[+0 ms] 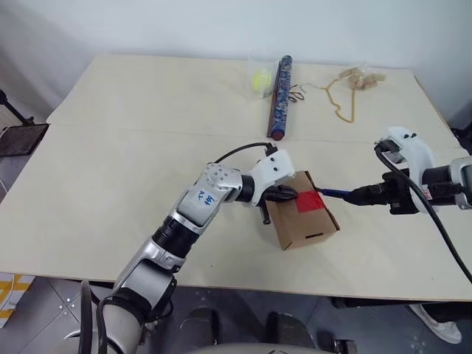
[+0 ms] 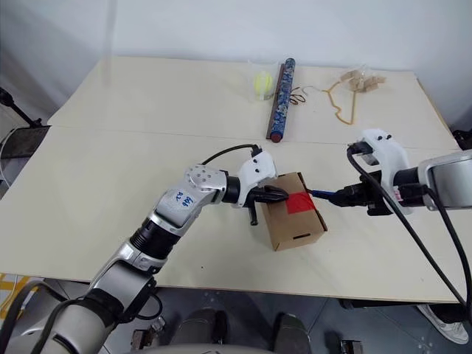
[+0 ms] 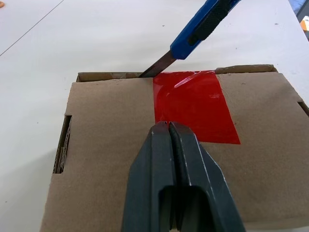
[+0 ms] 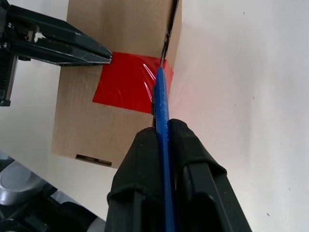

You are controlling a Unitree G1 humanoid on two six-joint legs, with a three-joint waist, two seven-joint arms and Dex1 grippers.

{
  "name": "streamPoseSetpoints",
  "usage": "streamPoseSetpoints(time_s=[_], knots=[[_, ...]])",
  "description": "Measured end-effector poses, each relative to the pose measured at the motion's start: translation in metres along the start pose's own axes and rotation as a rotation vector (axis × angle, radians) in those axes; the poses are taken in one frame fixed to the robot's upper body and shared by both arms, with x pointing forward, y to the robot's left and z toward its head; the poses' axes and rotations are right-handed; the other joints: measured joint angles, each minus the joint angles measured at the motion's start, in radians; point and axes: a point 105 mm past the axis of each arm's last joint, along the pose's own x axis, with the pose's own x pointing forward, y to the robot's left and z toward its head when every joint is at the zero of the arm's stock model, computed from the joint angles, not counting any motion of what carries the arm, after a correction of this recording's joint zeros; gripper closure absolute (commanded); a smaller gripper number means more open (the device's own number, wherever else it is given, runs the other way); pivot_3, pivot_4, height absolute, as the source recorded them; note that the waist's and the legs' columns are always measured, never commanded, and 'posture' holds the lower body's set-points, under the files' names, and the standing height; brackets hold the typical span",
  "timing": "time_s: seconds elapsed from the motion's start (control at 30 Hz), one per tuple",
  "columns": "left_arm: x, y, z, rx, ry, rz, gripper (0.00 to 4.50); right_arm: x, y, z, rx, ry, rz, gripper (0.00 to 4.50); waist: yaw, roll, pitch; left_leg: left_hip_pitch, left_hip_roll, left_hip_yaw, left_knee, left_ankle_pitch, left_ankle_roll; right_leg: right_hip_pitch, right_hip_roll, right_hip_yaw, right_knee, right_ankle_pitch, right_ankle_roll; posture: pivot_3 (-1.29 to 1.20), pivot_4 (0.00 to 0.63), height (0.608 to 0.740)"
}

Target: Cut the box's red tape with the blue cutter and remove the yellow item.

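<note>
Slicing under way near the counter's (image 1: 88,221) front edge: right gripper (image 4: 163,126), jaws pinching the blue cutter (image 3: 203,24), blade at the red tape's (image 3: 195,104) far edge on the box (image 1: 301,214). Left gripper (image 3: 168,126), jaws pressed together, pinning the flap. Best drawn steadily along the seam. Box unopened, contents hidden.

1. Left arm reaches forward and rightward across the body; left gripper (image 1: 290,195) has fingers (image 3: 161,159) pressed together, tips level.
2. Right arm comes in from the right, wrist bent; right gripper (image 4: 164,130) fingers clamped, pointing leftward and down.
</note>
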Motion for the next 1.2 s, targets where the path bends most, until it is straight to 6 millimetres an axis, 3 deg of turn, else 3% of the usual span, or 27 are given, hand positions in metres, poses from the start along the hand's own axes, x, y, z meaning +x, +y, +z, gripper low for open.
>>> streamPoseSetpoints(time_s=[0.4, 0.8, 1.2], knots=[[0.0, -0.002, -0.001, 0.001, -0.001, -0.006, 4.45, -0.002, -0.001, -0.013, 0.019, 0.047, 0.021, 4.42, -0.001, 0.002, -0.002, 0.0, 0.0, -0.001, 0.002, -0.001, 0.0, 0.001, 0.0, -0.001, -0.001, 0.0, 0.0, 0.0, 0.15, 0.74], [0.001, -0.005, -0.001, 0.003, 0.001, -0.013, 4.45, -0.018, 0.002, -0.035, 0.019, 0.133, 0.031, 4.42, -0.002, 0.002, -0.002, 0.0, 0.005, -0.001, 0.003, -0.002, 0.0, 0.002, 0.0, -0.001, -0.004, 0.0, 0.0, 0.0, 0.15, 0.74], [-0.001, -0.005, -0.001, 0.006, 0.003, -0.014, 4.45, -0.032, 0.002, -0.038, 0.059, 0.132, 0.062, 4.42, -0.005, 0.003, -0.002, 0.0, 0.006, 0.0, 0.004, -0.003, 0.0, 0.001, 0.0, -0.001, -0.004, 0.0, -0.001, 0.0, 0.15, 0.74]])
